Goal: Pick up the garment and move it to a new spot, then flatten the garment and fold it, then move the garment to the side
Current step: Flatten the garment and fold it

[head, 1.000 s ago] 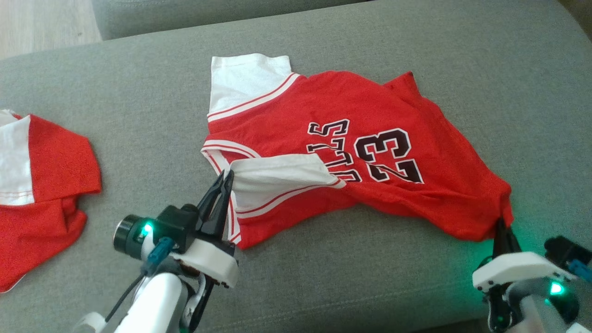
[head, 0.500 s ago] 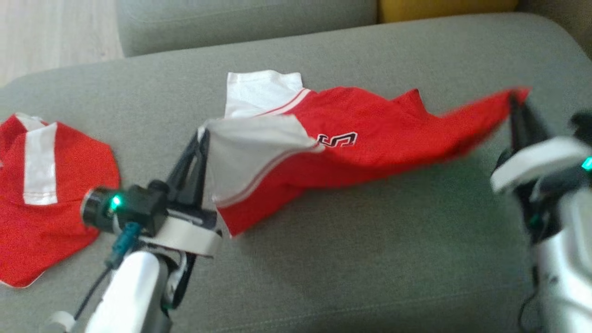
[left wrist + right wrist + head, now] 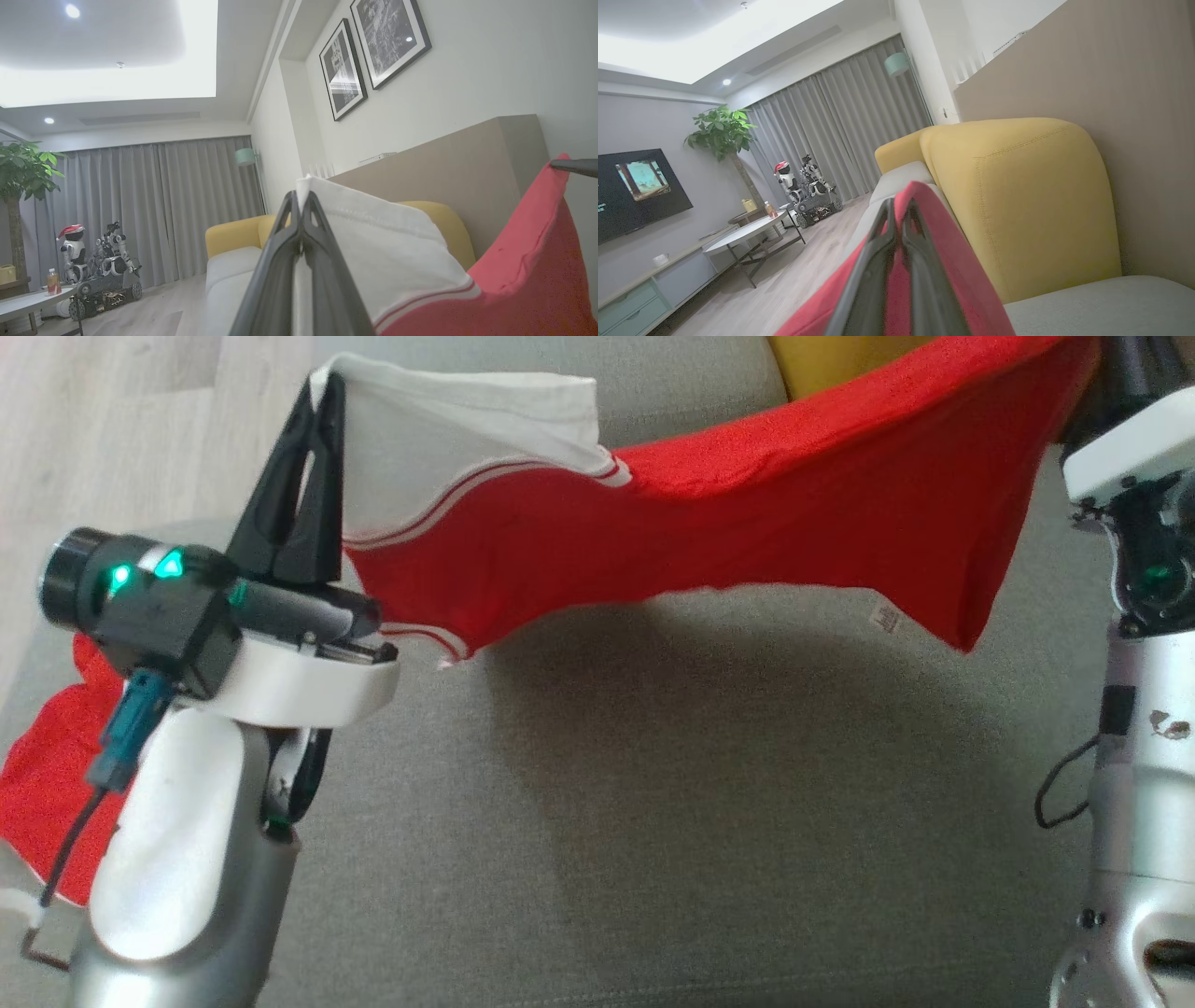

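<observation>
The left forearm (image 3: pixel 187 840) is a smooth silver-grey shell with a white curved bracket (image 3: pixel 299 686) at its end. On it there is a black camera block (image 3: pixel 159 616) with green lights, and a teal plug (image 3: pixel 126 733) with a thin black cable. The left gripper (image 3: pixel 322 387) has long, black, tapered fingers (image 3: pixel 327 513). The right forearm (image 3: pixel 1144 784) is also silver, with chipped spots and a black cable loop (image 3: pixel 1041 801).

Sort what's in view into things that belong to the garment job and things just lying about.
Job: red-and-white jersey, held up over the grey sofa; left pincer, shut on its white sleeve; right pincer, shut on its red edge.
Lying about: second red garment, yellow cushion, round table, potted plant, framed pictures.
</observation>
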